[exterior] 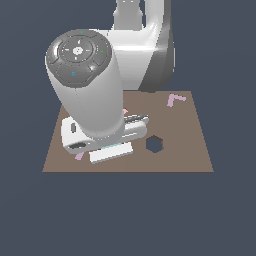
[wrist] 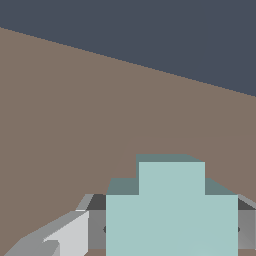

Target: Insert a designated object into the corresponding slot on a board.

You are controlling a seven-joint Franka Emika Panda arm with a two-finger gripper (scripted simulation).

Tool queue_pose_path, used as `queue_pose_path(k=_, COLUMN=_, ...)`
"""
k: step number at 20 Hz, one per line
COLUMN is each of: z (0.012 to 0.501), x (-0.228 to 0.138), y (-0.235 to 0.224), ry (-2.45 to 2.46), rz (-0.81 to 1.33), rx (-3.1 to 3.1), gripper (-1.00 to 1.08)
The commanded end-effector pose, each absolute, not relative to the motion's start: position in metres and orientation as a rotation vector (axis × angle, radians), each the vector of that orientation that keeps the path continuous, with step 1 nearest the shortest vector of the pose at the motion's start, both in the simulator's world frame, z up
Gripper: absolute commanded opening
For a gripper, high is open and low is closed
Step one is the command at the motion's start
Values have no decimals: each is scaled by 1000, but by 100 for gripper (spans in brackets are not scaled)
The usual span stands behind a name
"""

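Observation:
In the wrist view the pale teal stepped-cross piece (wrist: 171,210) fills the space between my grey fingers (wrist: 96,225), which press on its two sides. My gripper (wrist: 171,229) is shut on it, close above the brown board (wrist: 75,110). In the exterior view the arm's wrist and hand (exterior: 111,151) hang over the board's (exterior: 190,150) left half, and only a thin teal edge (exterior: 118,145) shows under the hand. The cross-shaped slot is hidden in both views.
A dark hexagonal hole (exterior: 154,144) lies in the board just to the exterior view's right of the hand. A lilac piece (exterior: 175,99) rests near the board's far right corner. Pink bits (exterior: 79,156) peek out beside the hand.

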State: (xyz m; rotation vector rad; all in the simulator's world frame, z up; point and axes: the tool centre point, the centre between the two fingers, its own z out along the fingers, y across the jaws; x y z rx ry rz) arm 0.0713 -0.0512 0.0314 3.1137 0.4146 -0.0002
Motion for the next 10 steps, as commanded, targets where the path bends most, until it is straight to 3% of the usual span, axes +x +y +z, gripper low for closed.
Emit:
queue_pose_path(k=1, z=32, x=73, y=-55, ry=308, rz=1, rx=3126, gripper=-100)
queue_pose_path(k=10, z=34, x=74, y=-77, ry=-223, rz=2, rx=3133, gripper=-100)
